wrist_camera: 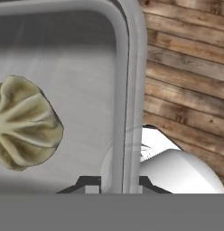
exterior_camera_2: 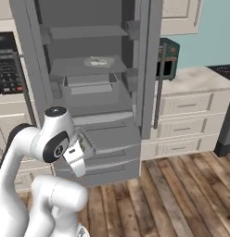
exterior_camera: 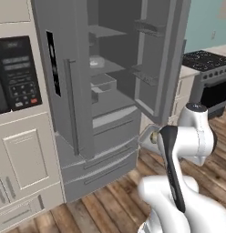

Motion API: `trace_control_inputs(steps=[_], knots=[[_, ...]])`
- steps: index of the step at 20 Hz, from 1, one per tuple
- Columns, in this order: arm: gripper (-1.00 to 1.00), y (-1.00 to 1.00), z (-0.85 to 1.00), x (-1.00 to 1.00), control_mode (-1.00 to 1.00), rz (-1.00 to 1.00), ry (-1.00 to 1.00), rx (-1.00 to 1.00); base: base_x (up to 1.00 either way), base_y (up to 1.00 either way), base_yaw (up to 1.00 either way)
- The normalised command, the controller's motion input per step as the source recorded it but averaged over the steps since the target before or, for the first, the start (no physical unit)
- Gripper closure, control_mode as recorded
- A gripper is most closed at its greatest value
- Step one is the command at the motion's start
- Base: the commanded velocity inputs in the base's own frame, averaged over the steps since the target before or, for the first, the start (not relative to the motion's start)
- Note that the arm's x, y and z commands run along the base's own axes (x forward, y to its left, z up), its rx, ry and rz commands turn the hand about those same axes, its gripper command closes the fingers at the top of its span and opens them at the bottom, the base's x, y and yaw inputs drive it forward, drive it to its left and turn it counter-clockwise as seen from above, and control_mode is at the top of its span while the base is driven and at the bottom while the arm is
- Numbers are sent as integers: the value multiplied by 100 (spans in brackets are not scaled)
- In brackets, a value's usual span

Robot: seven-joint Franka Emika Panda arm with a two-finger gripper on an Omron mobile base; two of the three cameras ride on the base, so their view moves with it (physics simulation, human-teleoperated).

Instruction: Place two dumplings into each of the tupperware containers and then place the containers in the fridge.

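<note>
In the hand view my gripper (wrist_camera: 117, 182) is shut on the raised rim of a light-grey tupperware container (wrist_camera: 82, 67), one fingertip on each side of the wall. One pale pleated dumpling (wrist_camera: 25, 122) lies inside it at the left; the rest of the tray is out of frame. From the base views the gripper (exterior_camera: 153, 138) (exterior_camera_2: 80, 147) holds this container (exterior_camera: 146, 135) (exterior_camera_2: 86, 144) low in front of the open fridge (exterior_camera: 110, 113) (exterior_camera_2: 96, 99). A second shallow container (exterior_camera: 97, 61) (exterior_camera_2: 96, 61) rests on an upper fridge shelf, with pale pieces in it.
Both fridge doors stand open: the left door (exterior_camera: 60, 77) and the right door (exterior_camera: 158, 54) flank the shelves. A black microwave panel (exterior_camera: 17, 73) sits left, a stove (exterior_camera: 208, 73) right. A counter with drawers (exterior_camera_2: 191, 99) stands beside the fridge. Wooden floor (exterior_camera_2: 172, 194) lies below.
</note>
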Motion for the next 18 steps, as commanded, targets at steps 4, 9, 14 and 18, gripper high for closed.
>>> trace_control_inputs(steps=[4, 9, 14, 18], knots=[[100, 0, 0, 0, 100, 0, 0, 0, 81, -37, 4], [100, 0, 0, 0, 100, 0, 0, 0, 48, -24, 9], [100, 0, 0, 0, 100, 0, 0, 0, 24, 0, 10], [100, 0, 0, 0, 100, 0, 0, 0, 33, 0, 13]])
